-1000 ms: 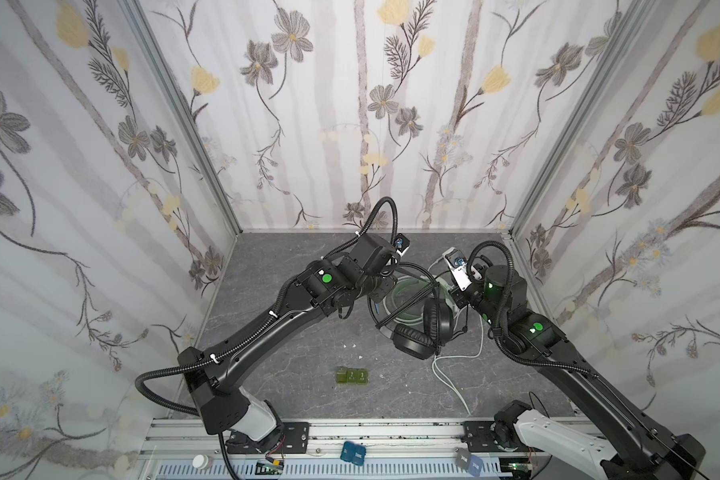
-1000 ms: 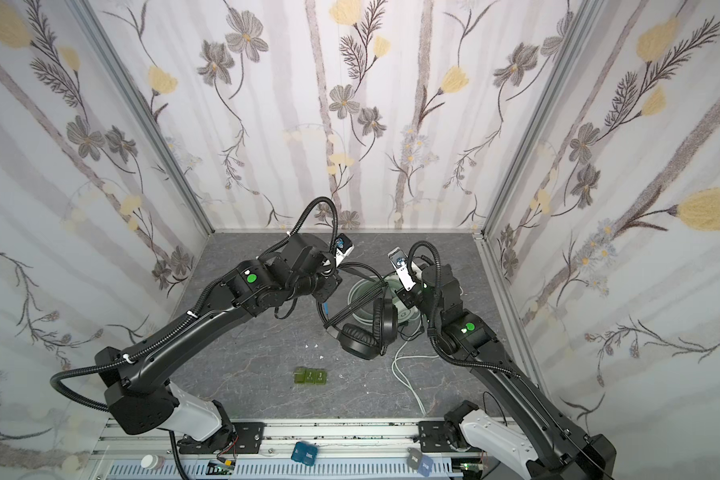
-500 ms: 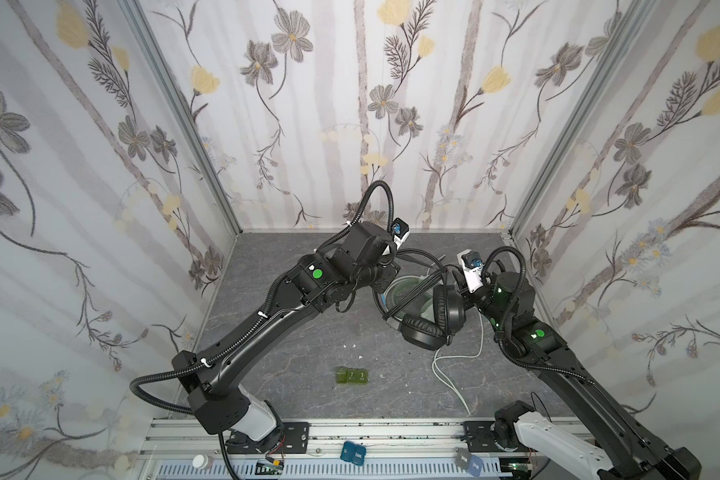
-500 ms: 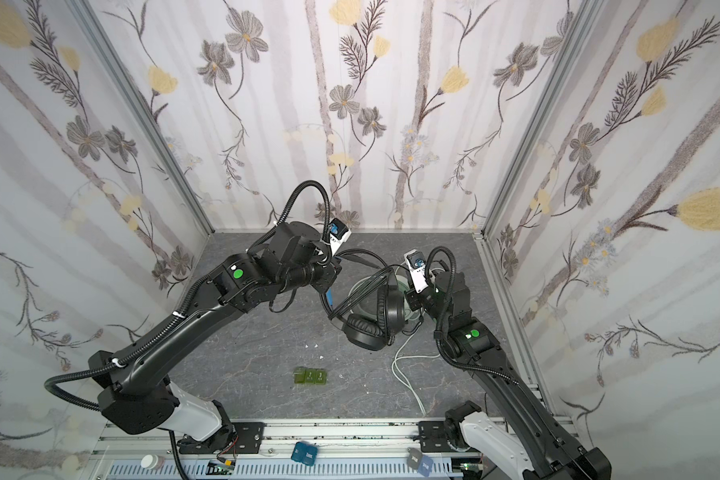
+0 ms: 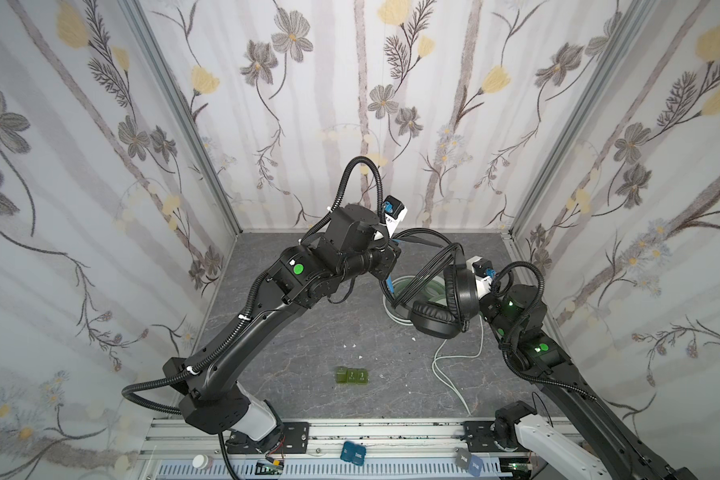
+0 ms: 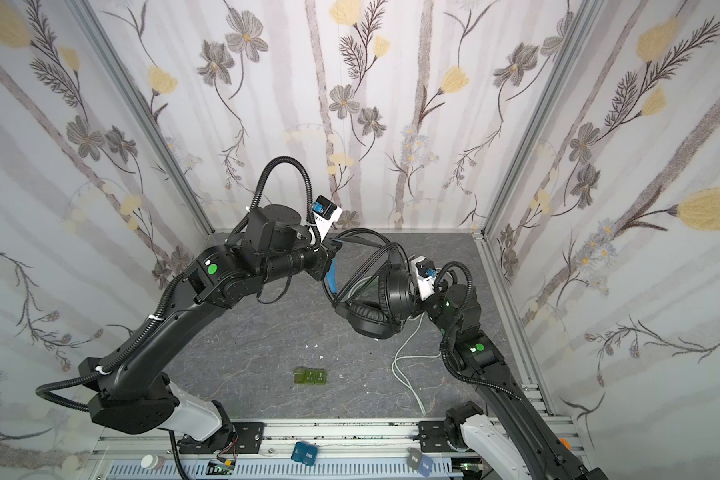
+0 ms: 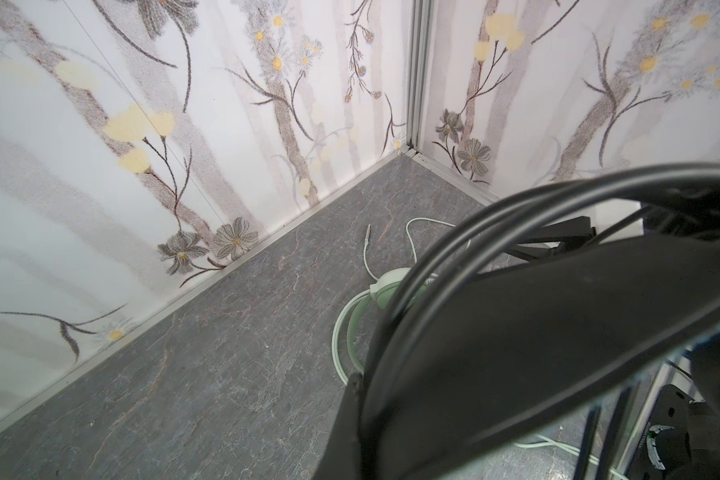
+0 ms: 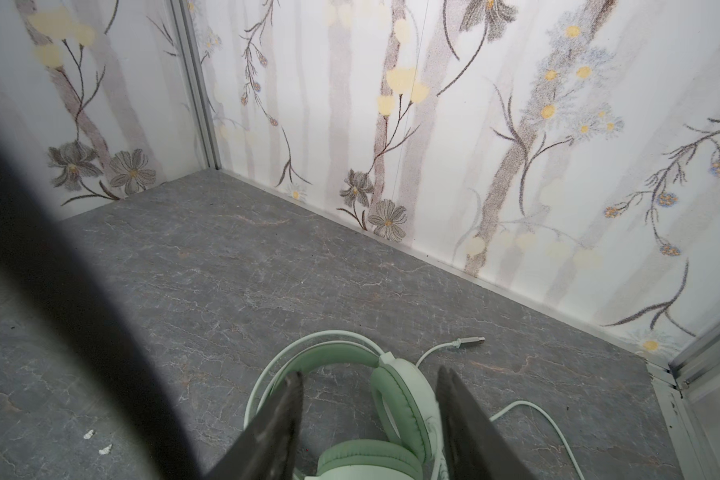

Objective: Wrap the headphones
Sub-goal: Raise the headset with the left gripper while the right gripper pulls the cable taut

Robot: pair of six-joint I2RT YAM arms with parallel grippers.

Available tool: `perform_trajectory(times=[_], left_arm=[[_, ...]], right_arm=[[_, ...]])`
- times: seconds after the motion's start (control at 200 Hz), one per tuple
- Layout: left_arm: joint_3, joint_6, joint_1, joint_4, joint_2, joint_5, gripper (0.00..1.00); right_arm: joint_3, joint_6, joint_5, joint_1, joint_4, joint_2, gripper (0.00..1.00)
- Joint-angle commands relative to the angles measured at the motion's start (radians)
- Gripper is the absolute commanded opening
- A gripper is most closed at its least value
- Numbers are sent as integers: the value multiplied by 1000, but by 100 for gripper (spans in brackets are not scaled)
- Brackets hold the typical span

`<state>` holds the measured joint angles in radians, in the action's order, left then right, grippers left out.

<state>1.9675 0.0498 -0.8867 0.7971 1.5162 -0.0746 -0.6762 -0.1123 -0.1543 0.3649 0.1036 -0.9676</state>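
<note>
The left claw (image 5: 386,269) is clamped on the headband of the black headset (image 5: 437,320), which hangs in the air above the back right part of the counter (image 5: 292,345). Its two ear cups sit low and face the right arm. The black cable (image 5: 425,245) runs in several loops from the headband by the claw across to the ear cups. In the left wrist view these loops and the band fill the near side.

The right claw (image 8: 368,374) is just behind the ear cups. Its fingers (image 8: 283,411) stand apart with nothing between them.

The mint-green headset (image 8: 400,386) lies flat on the counter under the black one, near the back right corner. Its pale cable (image 5: 445,361) trails loose toward the front edge, and its plug (image 8: 472,341) rests on the counter beside an ear cup. A small green block (image 5: 352,376) lies near the middle of the front edge.
</note>
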Motion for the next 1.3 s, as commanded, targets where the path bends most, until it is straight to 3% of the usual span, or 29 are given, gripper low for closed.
perform_trajectory(times=[0.0,0.115,0.35,0.849,1.294], left_arm=[[15,-60,3,-73,-15,12,0],[25,-83,6,-82,-20,-2,0],[71,-103,8,-91,-17,-12,0],[118,-137,16,-131,-5,-16,0],[148,-151,25,-162,-8,-10,0]], right_arm=[[23,36,-66,-5,80,20,61],[80,58,-134,-12,123,66,72],[157,88,-223,-13,128,122,81],[268,210,-244,-14,223,127,84],[310,241,-390,-11,318,75,82]])
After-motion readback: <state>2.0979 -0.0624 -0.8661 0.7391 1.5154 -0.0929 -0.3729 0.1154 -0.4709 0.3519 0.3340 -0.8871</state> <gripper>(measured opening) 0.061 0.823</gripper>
